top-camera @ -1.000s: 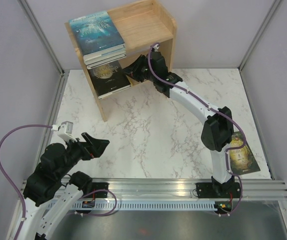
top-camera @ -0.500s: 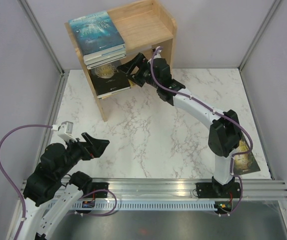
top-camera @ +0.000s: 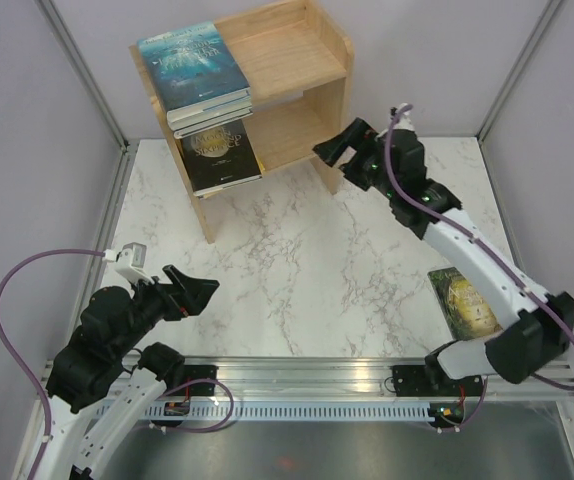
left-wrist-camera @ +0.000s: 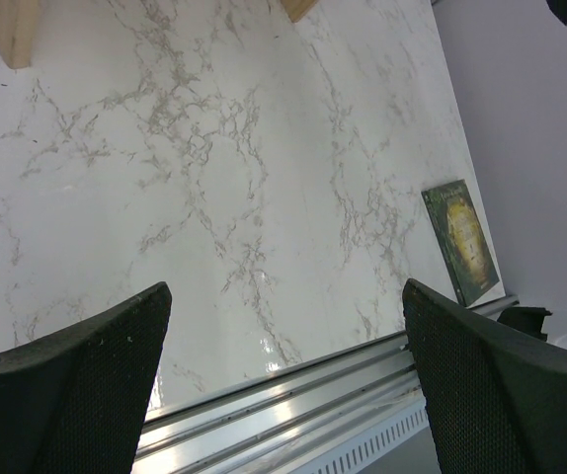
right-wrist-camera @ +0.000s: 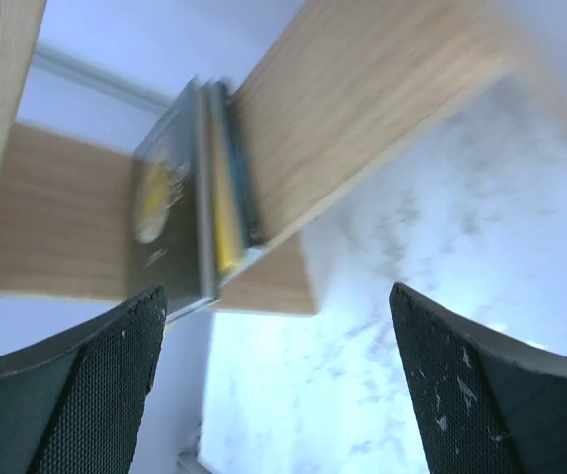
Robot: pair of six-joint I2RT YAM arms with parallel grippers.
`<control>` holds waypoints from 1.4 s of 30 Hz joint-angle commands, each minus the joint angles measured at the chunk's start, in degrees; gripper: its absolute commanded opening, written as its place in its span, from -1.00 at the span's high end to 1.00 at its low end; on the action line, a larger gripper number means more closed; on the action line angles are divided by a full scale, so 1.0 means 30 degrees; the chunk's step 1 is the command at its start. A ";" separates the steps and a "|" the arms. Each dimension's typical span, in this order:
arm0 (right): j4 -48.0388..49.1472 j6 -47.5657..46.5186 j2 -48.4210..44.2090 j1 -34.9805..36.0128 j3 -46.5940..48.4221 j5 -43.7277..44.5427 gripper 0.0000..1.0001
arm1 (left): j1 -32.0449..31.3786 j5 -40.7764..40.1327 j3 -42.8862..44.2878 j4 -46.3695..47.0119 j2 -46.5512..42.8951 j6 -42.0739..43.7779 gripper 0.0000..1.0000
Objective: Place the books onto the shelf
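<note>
The wooden shelf (top-camera: 307, 60) stands at the back. A stack of books topped by a teal cover (top-camera: 192, 65) lies on its upper tier. A dark book (top-camera: 219, 155) lies on the lower tier and shows blurred, with a yellow spine beside it, in the right wrist view (right-wrist-camera: 175, 197). A green-gold book (top-camera: 464, 303) lies flat on the table near the right arm's base, also seen from the left wrist (left-wrist-camera: 464, 240). My right gripper (top-camera: 333, 146) hangs open and empty in front of the shelf's right side. My left gripper (top-camera: 193, 291) is open and empty over the near left.
White marble tabletop (top-camera: 297, 270) with grey walls on the left, right and back. A metal rail (top-camera: 307, 375) runs along the near edge. The shelf's right side panel (top-camera: 339, 105) is close beside my right gripper.
My right gripper opened and drew back to the right, out of the lower tier, leaving the dark book there. The arm's swing uncovered the green-gold book. The left arm stayed still.
</note>
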 commanded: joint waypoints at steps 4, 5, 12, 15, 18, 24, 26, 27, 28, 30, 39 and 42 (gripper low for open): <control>-0.6958 -0.3123 -0.5091 -0.4431 -0.3294 0.5929 -0.96 | -0.0059 0.1050 0.0062 0.0942 0.0328 0.1105 -0.99; -0.7776 -0.3211 -0.5355 -0.5543 -0.4082 0.5492 -0.96 | -0.0059 0.1139 0.0033 0.0971 0.0387 0.1193 -1.00; -0.8488 -0.4647 -0.4888 -1.6914 -0.8480 0.1384 -0.96 | -0.0088 0.2223 0.0032 0.1235 0.0622 0.1633 -0.99; -0.8371 -0.4882 -0.5298 -1.9260 -0.9683 0.3023 -0.96 | -0.0088 0.2808 0.0003 0.1381 0.0738 0.1808 -1.00; -0.7524 -0.4824 -0.5329 -2.1131 -1.0766 0.3788 -0.96 | -0.0088 0.3335 0.0003 0.1499 0.1002 0.2043 -1.00; -0.6175 -0.5409 -0.4479 -2.3629 -1.2144 0.4312 -0.96 | -0.0088 0.3952 -0.0055 0.1675 0.1237 0.2278 -1.00; -0.5185 -0.5614 -0.4099 -2.4154 -1.2905 0.4608 -0.96 | -0.0088 0.4011 -0.0055 0.1675 0.1237 0.2307 -1.00; -0.4684 -0.5760 -0.3953 -2.4361 -1.3256 0.4348 -0.96 | -0.0088 0.4040 -0.0055 0.1675 0.1208 0.2336 -1.00; -0.4128 -0.5848 -0.3458 -2.4624 -1.3985 0.4113 -0.96 | -0.0088 0.4098 -0.0055 0.1704 0.1179 0.2336 -1.00; -0.2690 -0.6169 -0.2754 -2.5327 -1.4459 0.3384 -0.96 | -0.0088 0.4186 -0.0055 0.1704 0.1179 0.2395 -1.00; -0.0872 -0.5089 -0.1665 -2.5769 -1.6567 0.0423 -0.96 | -0.0088 0.4304 -0.0055 0.1762 0.1208 0.2453 -1.00; -0.0607 -0.4561 -0.1520 -2.5565 -1.7505 -0.1480 -0.96 | -0.0088 0.4304 -0.0084 0.1733 0.1150 0.2424 -1.00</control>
